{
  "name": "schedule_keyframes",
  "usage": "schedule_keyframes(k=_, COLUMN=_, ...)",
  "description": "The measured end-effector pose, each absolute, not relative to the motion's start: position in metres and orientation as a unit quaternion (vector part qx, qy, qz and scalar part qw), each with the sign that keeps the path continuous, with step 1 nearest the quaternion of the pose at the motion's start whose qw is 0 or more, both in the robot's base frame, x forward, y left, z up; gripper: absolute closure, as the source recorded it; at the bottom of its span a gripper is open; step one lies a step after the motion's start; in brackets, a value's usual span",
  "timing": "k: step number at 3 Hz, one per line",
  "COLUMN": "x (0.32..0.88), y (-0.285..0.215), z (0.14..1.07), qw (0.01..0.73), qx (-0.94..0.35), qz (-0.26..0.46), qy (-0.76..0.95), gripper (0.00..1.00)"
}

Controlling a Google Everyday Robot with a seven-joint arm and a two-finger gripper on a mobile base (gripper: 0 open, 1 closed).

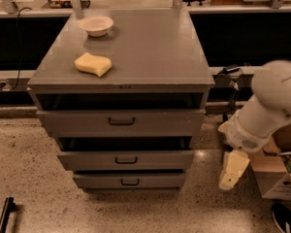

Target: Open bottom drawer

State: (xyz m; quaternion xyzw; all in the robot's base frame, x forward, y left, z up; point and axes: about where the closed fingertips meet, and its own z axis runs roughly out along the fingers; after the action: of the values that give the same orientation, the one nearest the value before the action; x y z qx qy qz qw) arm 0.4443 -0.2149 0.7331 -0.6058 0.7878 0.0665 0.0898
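Observation:
The grey metal cabinet has three drawers. The bottom drawer (130, 180) has the slimmest front, with a small dark bar handle (130, 182) at its centre, and sits lowest, near the floor. The middle drawer (126, 159) and the top drawer (121, 122) stand above it, each pulled out a little. My gripper (231, 173) hangs from the white arm (266, 111) to the right of the cabinet, pointing down at about the bottom drawer's height and well clear of its handle.
A yellow sponge (92, 64) and a white bowl (96, 25) lie on the cabinet top (150, 47). A cardboard box (274, 171) stands on the floor at the right, behind the arm. A dark bar (4, 215) sits at the lower left. The floor is speckled.

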Motion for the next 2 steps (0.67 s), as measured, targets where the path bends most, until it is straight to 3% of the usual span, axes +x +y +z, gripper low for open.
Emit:
schedule_keyframes(k=1, x=0.425, y=-0.226, z=0.646, qw=0.088, qx=-0.602, qz=0.095, qy=0.788, gripper=0.00)
schedule_keyframes(k=2, x=0.437, y=-0.225, z=0.635, qw=0.109, qx=-0.598, qz=0.087, qy=0.789, gripper=0.00)
